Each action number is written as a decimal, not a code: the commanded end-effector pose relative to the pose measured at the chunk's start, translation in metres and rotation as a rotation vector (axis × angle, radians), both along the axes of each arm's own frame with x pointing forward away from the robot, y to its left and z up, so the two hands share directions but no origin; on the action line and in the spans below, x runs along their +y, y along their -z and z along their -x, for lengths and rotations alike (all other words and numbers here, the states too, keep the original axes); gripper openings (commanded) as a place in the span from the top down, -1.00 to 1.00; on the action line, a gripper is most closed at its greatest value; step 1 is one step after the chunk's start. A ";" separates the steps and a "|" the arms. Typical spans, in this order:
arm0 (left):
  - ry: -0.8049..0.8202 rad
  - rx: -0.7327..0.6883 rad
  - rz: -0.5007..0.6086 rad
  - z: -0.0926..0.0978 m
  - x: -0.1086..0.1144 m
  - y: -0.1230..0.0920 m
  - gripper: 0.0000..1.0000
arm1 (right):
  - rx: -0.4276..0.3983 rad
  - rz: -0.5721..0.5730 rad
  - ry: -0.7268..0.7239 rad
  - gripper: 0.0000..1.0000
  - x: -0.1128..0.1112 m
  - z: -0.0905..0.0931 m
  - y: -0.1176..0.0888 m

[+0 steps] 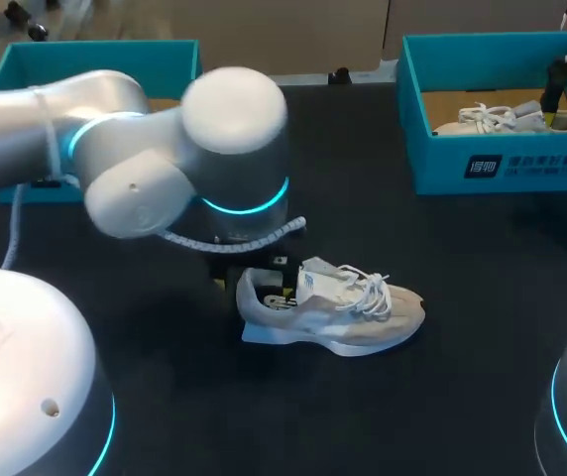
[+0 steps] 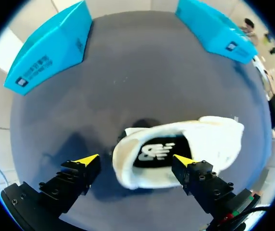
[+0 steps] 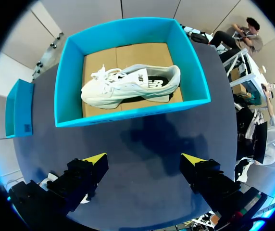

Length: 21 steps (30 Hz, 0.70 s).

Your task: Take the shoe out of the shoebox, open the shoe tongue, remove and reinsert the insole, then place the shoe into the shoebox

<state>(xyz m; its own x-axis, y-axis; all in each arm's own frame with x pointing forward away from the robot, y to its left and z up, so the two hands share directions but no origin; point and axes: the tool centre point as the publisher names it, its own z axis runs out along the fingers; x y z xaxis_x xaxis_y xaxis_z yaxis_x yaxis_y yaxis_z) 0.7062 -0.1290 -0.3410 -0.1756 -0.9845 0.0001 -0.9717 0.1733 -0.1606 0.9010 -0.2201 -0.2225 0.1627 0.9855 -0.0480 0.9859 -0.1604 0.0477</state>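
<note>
A beige shoe [image 1: 338, 309] with white laces stands upright on the black table [image 1: 462, 297], heel toward my left arm. In the left wrist view its heel [image 2: 128, 168] sits between the fingers, and a dark insole [image 2: 159, 151] with a white logo shows in the opening. My left gripper [image 2: 135, 160] is open, its fingers standing on either side of the heel. My right gripper [image 3: 143, 158] is open and holds nothing. It hangs above the table in front of a teal shoebox [image 3: 128, 115], which holds a second white shoe [image 3: 128, 84].
The teal shoebox [image 1: 492, 164] with the second shoe [image 1: 511, 119] stands at the back right. Another teal box [image 1: 95, 59] stands at the back left, partly behind my left arm [image 1: 165, 149]. The arms' white bases [image 1: 26, 377] fill the near corners.
</note>
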 end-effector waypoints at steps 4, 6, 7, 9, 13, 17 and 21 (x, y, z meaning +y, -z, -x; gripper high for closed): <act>0.180 -0.075 0.248 0.022 0.055 -0.073 -1.00 | -0.003 0.001 0.000 -1.00 0.000 0.001 0.000; 0.262 -0.097 0.317 0.024 0.066 -0.081 -1.00 | -0.003 0.001 0.000 -1.00 0.000 0.001 0.000; 0.301 -0.103 0.344 0.024 0.070 -0.083 -1.00 | -0.003 0.001 0.000 -1.00 0.000 0.001 0.000; 0.365 -0.128 0.393 0.023 0.077 -0.087 -1.00 | -0.003 0.001 0.000 -1.00 0.000 0.001 0.000; 0.616 -0.124 0.486 0.021 0.095 -0.093 -1.00 | -0.003 0.001 0.000 -1.00 0.000 0.001 0.000; 0.616 -0.124 0.486 0.021 0.095 -0.093 -1.00 | -0.003 0.001 0.000 -1.00 0.000 0.001 0.000; 0.616 -0.124 0.486 0.021 0.095 -0.093 -1.00 | -0.003 0.001 0.000 -1.00 0.000 0.001 0.000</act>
